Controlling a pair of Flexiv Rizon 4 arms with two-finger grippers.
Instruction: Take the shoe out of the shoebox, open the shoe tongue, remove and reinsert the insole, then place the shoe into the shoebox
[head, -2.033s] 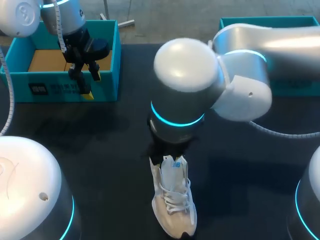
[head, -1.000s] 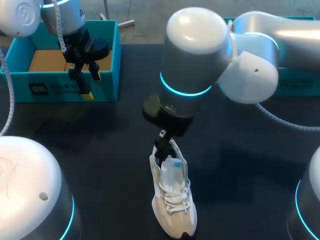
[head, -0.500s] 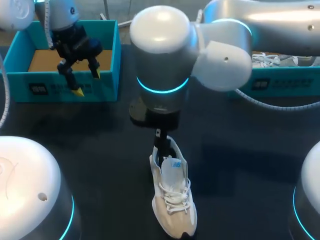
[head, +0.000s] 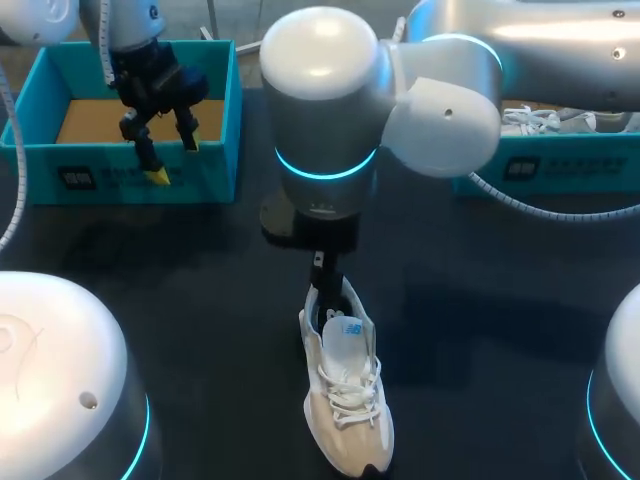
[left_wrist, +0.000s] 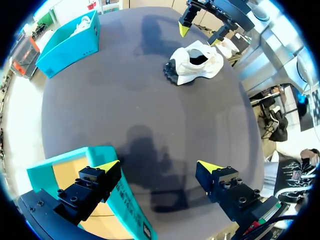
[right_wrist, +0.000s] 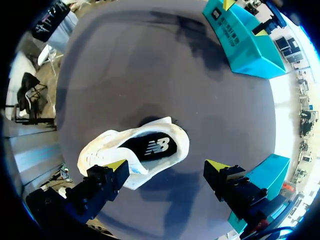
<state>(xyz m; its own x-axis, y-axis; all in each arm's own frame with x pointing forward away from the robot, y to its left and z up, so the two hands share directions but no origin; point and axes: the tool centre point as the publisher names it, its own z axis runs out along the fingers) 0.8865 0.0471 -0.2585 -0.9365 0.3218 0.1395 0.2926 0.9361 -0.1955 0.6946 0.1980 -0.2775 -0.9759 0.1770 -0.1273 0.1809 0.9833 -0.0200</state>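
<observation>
White and cream, the sneaker (head: 345, 395) stands upright on the dark desk (head: 200, 300), toe toward the near edge. Its black insole (right_wrist: 150, 146) shows through the opening. The right claw (right_wrist: 167, 165) hangs just above the heel end with its fingers spread wide, one over the shoe's collar and the other over bare desk, clamping nothing. The left claw (head: 172, 160) hovers at the front wall of the teal shoebox (head: 225, 120), fingers apart and empty. A second teal box (head: 560, 165) holding another sneaker (head: 525, 120) sits at the desk's far right.
</observation>
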